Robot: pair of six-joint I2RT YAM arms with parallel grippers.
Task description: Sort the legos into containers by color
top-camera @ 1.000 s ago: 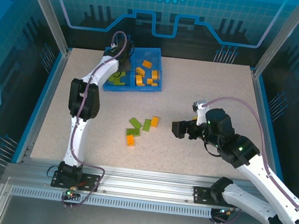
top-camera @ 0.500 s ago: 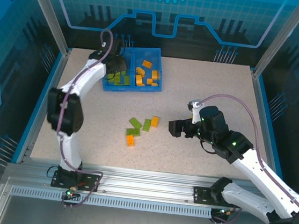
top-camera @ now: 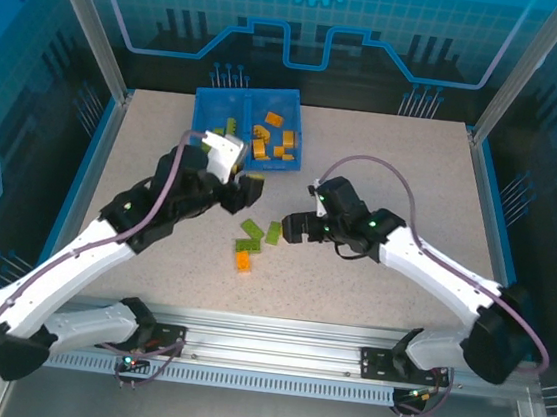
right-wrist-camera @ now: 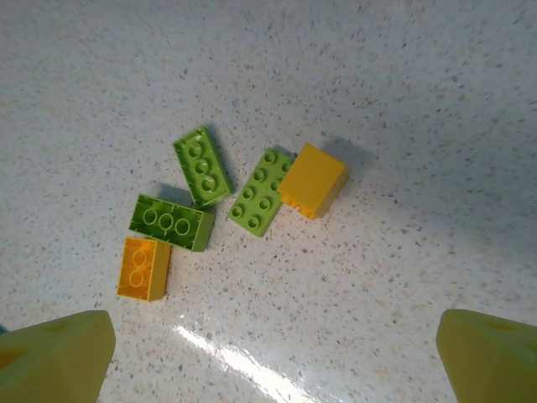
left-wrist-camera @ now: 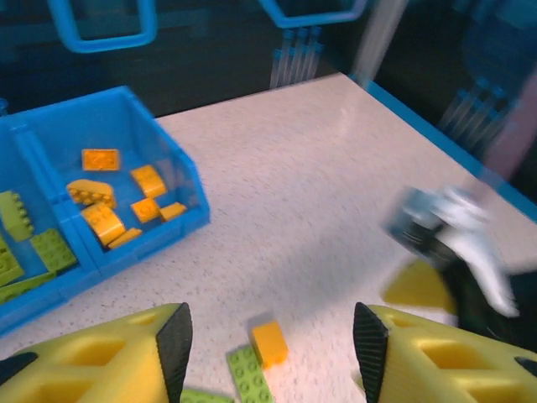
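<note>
A pale speckled worktop [top-camera: 393, 171] was seen beneath both arms. Toward its far edge, left of centre, a shallow translucent blue tray [top-camera: 248, 93] was set, split by a middle wall into two compartments side by side. Small orange bricks [left-wrist-camera: 101, 159] were gathered in the right compartment [top-camera: 288, 104], and lime green bricks [left-wrist-camera: 52, 248] were held in the left compartment [top-camera: 213, 105]. The left claw [top-camera: 241, 193] was positioned just on the near side of the tray, above the worktop. In its wrist view its yellow fingers [left-wrist-camera: 159, 353] were seen moderately apart, with nothing gripped between them. The right claw [top-camera: 297, 227] was held over the middle of the worktop, spread wide and empty, its fingertips pushed out to the bottom corners of its wrist view. Below it five loose bricks [right-wrist-camera: 263, 191] were scattered on the worktop, well apart from the tray. Three were studded and lime green. One orange brick, marked with round circles on its face, was laid just beside a green one. Another orange brick, smooth-faced, was found touching the edge of a second green one.
</note>
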